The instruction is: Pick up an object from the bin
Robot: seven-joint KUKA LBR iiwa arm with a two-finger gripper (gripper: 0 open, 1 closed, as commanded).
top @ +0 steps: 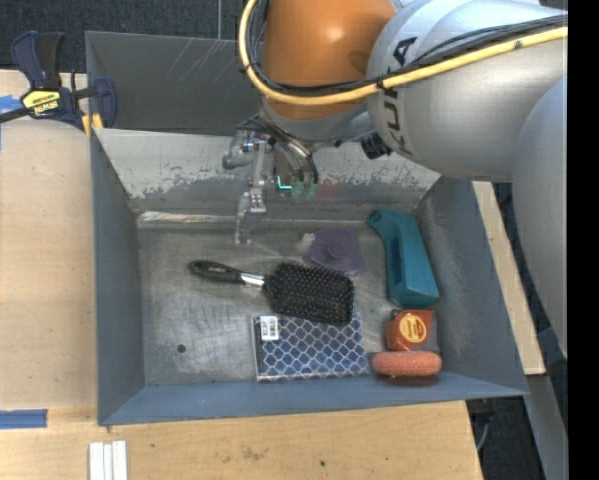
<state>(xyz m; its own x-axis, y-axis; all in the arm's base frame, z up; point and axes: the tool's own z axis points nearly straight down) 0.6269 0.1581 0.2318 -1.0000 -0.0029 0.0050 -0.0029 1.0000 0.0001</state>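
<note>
Several things lie in the bin. Pincer hangs by the back wall over bare floor; open or closed, can't tell. Nearest: black brush just in front, purple scrap beside. Teal tool, orange disc and blue pack sit further off.

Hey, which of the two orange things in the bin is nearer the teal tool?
The round orange disc, just below the teal tool; the oblong orange pad lies beyond it.
</note>
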